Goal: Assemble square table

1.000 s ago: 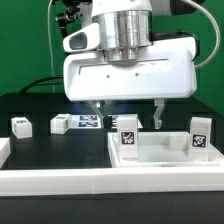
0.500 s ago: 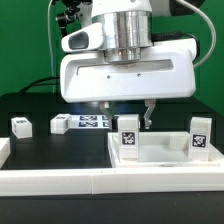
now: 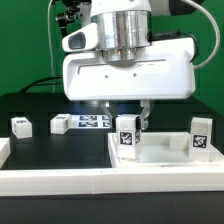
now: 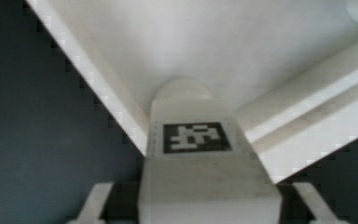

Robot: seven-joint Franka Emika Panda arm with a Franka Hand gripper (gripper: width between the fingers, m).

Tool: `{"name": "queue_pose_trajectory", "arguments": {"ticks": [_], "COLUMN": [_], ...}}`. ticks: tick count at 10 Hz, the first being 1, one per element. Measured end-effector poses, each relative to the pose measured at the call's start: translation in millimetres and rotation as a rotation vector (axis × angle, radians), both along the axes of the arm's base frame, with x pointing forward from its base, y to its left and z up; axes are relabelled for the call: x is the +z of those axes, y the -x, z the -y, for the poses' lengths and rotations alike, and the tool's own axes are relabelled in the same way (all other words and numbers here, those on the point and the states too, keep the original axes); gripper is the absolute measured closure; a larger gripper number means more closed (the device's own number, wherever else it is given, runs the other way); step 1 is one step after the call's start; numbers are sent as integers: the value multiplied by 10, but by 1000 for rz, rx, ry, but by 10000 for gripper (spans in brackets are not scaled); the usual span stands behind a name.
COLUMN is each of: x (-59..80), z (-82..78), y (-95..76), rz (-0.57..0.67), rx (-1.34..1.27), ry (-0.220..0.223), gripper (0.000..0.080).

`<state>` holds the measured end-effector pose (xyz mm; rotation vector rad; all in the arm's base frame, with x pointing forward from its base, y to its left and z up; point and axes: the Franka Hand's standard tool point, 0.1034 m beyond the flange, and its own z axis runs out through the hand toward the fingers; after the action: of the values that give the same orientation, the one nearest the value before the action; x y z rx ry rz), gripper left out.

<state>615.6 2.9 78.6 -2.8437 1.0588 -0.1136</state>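
The square table's white top [image 3: 165,160] lies at the exterior view's right, behind the front rail. A white tagged leg [image 3: 126,133] stands at its left corner, and my gripper [image 3: 128,120] comes straight down and is shut on that leg. In the wrist view the leg [image 4: 197,140] fills the space between my fingers [image 4: 98,205], with the top's rim [image 4: 105,80] running beyond it. A second leg [image 3: 199,135] stands on the right of the top. Two more legs [image 3: 20,125] [image 3: 58,124] lie on the black table at the left.
The marker board [image 3: 88,122] lies flat behind the held leg. A long white barrier rail [image 3: 90,185] runs along the front, and another piece of rail [image 3: 3,150] sits at the far left. Green wall and cables are behind the arm.
The jaws have gone from wide open to shut on the leg at the top's left corner. The leg has shifted slightly; the arm stayed in place.
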Motion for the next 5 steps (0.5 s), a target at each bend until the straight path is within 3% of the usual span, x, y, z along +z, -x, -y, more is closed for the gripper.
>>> {"name": "queue_pose_trajectory", "arguments": {"ticks": [5], "x": [-6], "z": [8], "y": [-1], "rz": [-39], "rx": [-525], "ry": [-56], "gripper": [509]}}
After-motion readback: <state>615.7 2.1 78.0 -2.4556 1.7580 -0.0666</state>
